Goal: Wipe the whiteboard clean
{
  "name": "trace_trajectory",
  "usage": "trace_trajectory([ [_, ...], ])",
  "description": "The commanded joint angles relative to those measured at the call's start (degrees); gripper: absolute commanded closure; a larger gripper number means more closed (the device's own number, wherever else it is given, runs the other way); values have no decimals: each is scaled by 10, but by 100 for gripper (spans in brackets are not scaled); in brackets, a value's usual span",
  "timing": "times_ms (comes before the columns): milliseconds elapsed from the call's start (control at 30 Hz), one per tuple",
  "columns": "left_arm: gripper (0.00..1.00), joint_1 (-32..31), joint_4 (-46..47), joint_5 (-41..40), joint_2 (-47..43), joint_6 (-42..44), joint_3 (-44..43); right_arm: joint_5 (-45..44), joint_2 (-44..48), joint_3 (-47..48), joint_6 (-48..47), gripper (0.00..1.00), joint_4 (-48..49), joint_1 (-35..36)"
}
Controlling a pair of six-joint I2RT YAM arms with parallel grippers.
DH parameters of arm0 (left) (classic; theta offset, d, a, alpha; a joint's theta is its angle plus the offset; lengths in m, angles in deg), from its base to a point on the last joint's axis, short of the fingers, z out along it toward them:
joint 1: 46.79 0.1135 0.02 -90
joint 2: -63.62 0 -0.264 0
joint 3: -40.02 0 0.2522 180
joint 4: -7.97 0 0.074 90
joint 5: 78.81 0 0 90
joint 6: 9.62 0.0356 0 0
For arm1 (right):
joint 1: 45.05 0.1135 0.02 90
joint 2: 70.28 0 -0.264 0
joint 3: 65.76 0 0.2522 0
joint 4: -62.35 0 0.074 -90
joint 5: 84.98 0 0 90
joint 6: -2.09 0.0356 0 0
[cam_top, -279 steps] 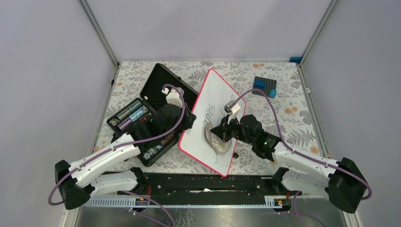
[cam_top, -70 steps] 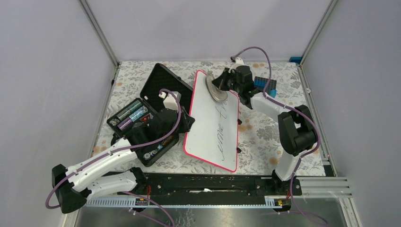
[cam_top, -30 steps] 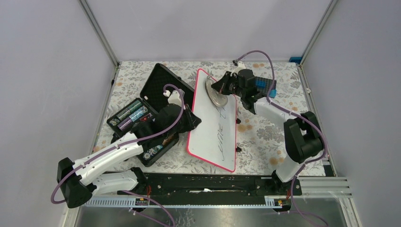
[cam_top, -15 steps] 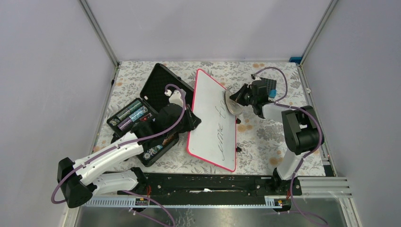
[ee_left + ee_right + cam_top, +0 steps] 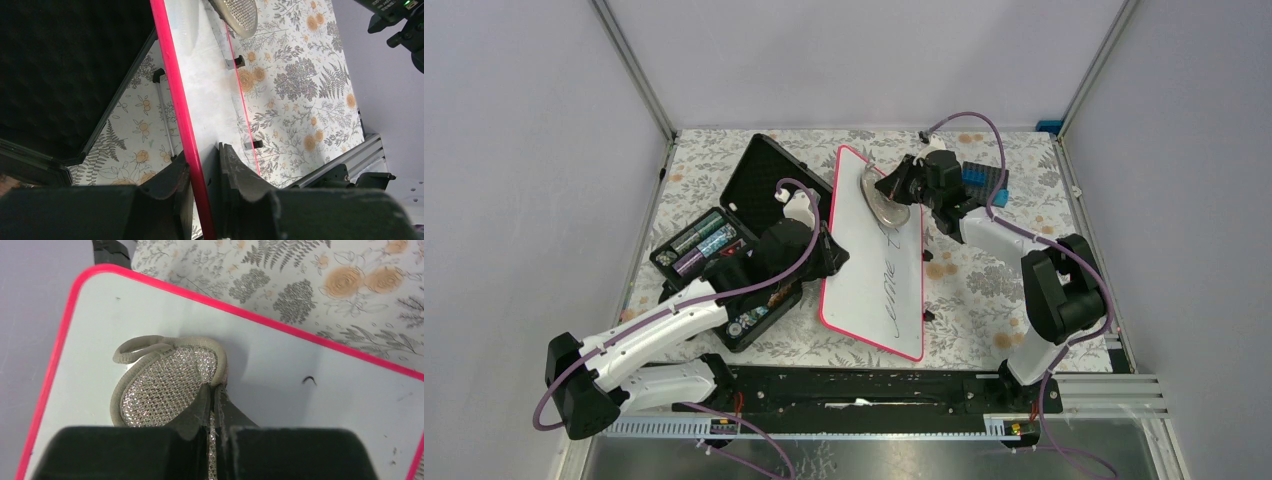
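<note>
Sitting open at centre-left, the case (image 5: 769, 185) is filled with green and purple cylinders (image 5: 704, 243) plus small bits. The whiteboard (image 5: 854, 290) is found mid-frame, and writing (image 5: 891, 290) is seen on its lower half. Its red rim is clamped by the left gripper (image 5: 201, 160). A sparkly pad (image 5: 165, 385) is pinched tight by the right gripper (image 5: 212, 395) and pressed on the board's upper end.

The overhead camera looks down across the whole tabletop (image 5: 714, 165); both wrist cameras sit close, and all three views share the whiteboard (image 5: 864, 280).
</note>
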Motion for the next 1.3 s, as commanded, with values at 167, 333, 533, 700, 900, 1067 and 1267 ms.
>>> trace_trajectory([
  [167, 100, -7, -55, 42, 9, 110, 20, 39, -107, -28, 17, 100, 35, -76],
  [333, 100, -6, -57, 42, 4, 113, 24, 23, -114, -56, -15, 100, 8, -99],
  [533, 100, -6, -57, 43, 7, 120, 21, 56, -90, -24, -2, 100, 0, -63],
  [700, 100, -6, -57, 41, 16, 118, 17, 71, -12, -4, 5, 100, -13, 21],
  [900, 100, -6, -53, 41, 27, 119, 13, 53, 56, -59, 11, 100, 33, 68],
  [1067, 100, -6, -54, 39, 25, 116, 10, 74, 20, -123, 19, 100, 27, 4],
  [1267, 100, -6, -56, 36, 10, 111, 20, 78, -7, -194, 6, 100, 19, -86],
])
